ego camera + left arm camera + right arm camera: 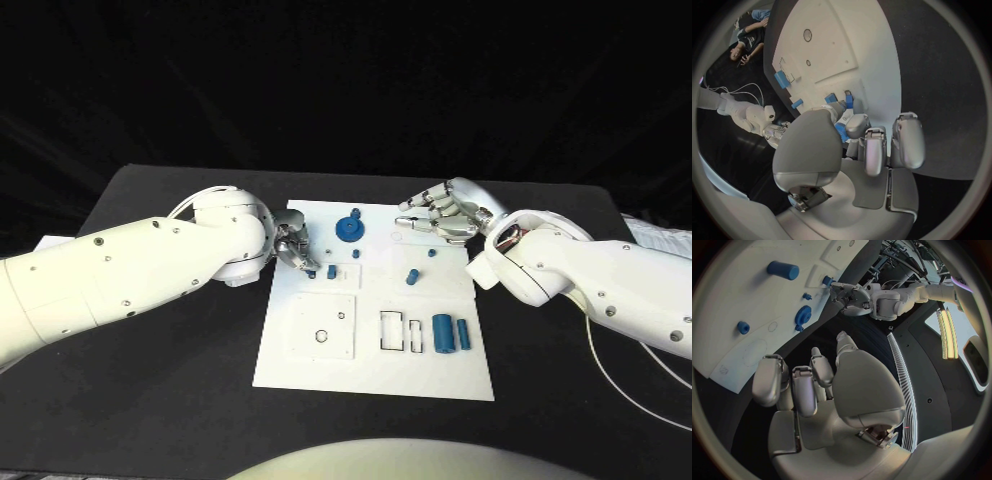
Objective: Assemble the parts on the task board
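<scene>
From my remote station I see the white task board lying mid-table on the black table, with both arms reaching in from either side. My left hand sits low at the board's left edge, fingers curled in close around a small blue part beside another small blue piece; I cannot tell whether it truly grips the part. My right hand hovers over the board's far right corner, fingers loosely bent and apart, holding nothing. A blue gear stands near the far edge, a blue peg mid-board, and two blue cylinders lie by the rectangular slots nearer me. No lettering on the board is readable.
</scene>
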{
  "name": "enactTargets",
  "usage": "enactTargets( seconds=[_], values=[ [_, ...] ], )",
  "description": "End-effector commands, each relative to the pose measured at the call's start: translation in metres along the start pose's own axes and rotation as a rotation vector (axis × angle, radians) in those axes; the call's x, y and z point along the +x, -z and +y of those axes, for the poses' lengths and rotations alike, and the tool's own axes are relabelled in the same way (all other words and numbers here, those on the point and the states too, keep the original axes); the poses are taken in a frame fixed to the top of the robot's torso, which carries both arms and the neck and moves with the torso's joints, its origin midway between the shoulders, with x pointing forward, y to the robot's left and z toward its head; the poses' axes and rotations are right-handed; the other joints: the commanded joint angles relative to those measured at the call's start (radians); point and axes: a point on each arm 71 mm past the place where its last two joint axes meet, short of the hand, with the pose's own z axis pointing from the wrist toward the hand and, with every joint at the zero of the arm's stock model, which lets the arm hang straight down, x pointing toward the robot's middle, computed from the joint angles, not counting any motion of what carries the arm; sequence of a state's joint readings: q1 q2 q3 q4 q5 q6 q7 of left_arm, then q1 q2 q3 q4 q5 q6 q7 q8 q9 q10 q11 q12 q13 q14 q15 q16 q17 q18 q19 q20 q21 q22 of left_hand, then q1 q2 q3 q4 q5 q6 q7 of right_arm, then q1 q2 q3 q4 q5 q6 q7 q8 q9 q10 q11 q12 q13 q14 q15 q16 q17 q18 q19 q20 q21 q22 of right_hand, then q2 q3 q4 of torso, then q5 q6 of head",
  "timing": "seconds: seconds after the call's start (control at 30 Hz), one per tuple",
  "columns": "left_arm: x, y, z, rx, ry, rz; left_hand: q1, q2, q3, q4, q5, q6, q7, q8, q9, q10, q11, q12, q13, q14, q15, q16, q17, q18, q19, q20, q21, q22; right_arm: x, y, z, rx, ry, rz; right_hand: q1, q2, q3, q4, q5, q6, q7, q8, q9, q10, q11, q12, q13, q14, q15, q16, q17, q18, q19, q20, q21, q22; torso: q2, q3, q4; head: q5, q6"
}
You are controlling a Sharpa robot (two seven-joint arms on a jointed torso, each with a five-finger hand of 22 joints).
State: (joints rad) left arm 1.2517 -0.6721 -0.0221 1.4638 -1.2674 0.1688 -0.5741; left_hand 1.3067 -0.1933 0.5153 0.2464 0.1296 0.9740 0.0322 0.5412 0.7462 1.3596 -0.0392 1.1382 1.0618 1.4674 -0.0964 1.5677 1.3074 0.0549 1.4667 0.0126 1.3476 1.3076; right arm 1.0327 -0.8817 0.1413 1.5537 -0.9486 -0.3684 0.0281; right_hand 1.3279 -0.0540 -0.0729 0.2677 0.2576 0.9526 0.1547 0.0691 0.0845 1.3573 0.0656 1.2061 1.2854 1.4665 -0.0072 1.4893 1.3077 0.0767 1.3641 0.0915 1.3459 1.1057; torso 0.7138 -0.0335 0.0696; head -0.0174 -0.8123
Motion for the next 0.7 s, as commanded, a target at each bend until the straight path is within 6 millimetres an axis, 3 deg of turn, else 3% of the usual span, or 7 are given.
enactTargets(
  seconds=[0.03,0.47,0.7],
  values=[
    [0.0025,0.0006,-0.0009,0.001,-0.022,0.008,0.009,0.002,0.156,-0.148,0.002,0.005,0.001,-0.001,0.001,0.010,0.000,0.003,0.000,0.103,0.006,0.003,0.263,0.000,0.018,0.008,0.004,0.112,0.0014,0.0000,0.0011,-0.014,0.004,0.011,0.000,0.010,-0.005,-0.001,0.006,0.008,-0.002,0.001,-0.001,-0.004,0.000,-0.002,0.000,0.071,-0.004,-0.007,0.119,0.015,-0.007,0.002,-0.006,-0.001,-0.001,0.0014,0.0015,0.001,0.000],
    [0.0062,0.0023,0.0009,-0.003,-0.034,0.027,0.008,0.002,0.157,-0.148,0.002,0.005,0.001,-0.002,0.000,0.009,0.000,0.002,-0.001,0.103,0.006,0.003,0.263,0.001,0.017,0.008,0.002,0.110,0.0007,0.0008,0.0006,-0.014,0.005,0.011,0.000,0.010,-0.005,-0.001,0.006,0.008,-0.002,0.001,-0.001,-0.004,0.000,-0.002,0.000,0.071,-0.004,-0.007,0.119,0.015,-0.007,0.002,-0.006,-0.001,0.001,-0.0010,-0.0016,0.005,-0.003],
    [0.0070,0.0030,0.0013,-0.002,-0.036,0.031,0.007,0.001,0.158,-0.148,0.002,0.006,0.001,-0.002,0.000,0.010,0.000,0.003,-0.001,0.103,0.006,0.003,0.263,0.001,0.017,0.008,0.003,0.111,0.0003,0.0010,0.0002,-0.013,0.005,0.010,0.000,0.010,-0.005,-0.001,0.006,0.008,-0.002,0.001,-0.001,-0.004,0.000,-0.002,0.000,0.071,-0.004,-0.007,0.119,0.015,-0.007,0.002,-0.006,-0.001,0.001,-0.0008,0.0006,0.002,-0.006]
  ],
)
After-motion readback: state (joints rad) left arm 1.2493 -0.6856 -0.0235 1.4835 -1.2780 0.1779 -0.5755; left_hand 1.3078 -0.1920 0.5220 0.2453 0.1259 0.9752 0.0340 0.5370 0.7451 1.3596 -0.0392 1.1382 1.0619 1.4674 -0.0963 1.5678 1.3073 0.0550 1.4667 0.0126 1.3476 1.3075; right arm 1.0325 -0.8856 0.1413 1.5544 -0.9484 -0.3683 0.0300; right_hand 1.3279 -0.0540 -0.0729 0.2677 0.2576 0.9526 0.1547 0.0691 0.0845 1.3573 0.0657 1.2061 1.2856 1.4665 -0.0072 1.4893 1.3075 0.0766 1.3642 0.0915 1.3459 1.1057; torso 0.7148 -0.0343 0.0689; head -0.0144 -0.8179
